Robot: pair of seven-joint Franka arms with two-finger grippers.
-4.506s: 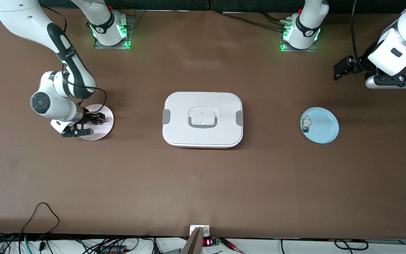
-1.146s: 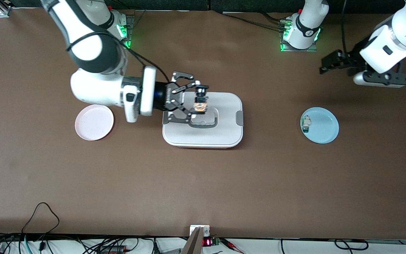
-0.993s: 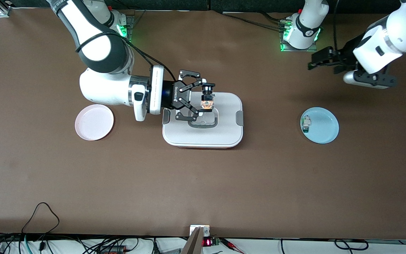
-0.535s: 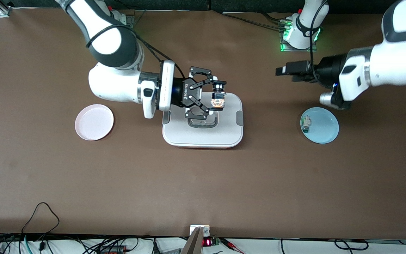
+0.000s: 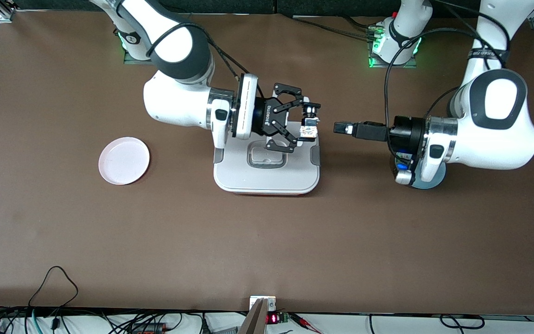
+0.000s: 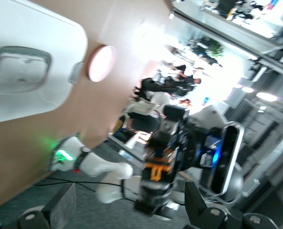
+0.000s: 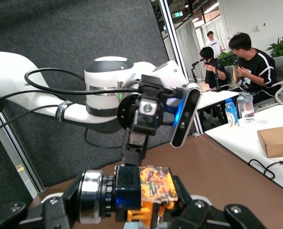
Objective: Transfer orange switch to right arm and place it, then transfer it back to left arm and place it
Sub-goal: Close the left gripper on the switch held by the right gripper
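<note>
Right hand (image 5: 306, 126): clamped on the switch (image 5: 309, 131), over the box (image 5: 267, 174) edge toward the left arm's end.
Left hand (image 5: 341, 128): level with the switch, near it, apart; fingers open.
Counter (image 5: 267, 241): carries box, pink plate (image 5: 123, 160).

right gripper (image 5: 311, 126) body: white lettering reading "robotiq", over the box (image 5: 267, 174).
red display (image 5: 272, 318): lit red digits at the table's edge nearest the front camera, nearer than the box; too small to read.
green sign (image 7: 178, 14): lit ceiling sign in the room seen in the right wrist view; its marks cannot be read.
box: no lettering can be read on its lid.
</note>
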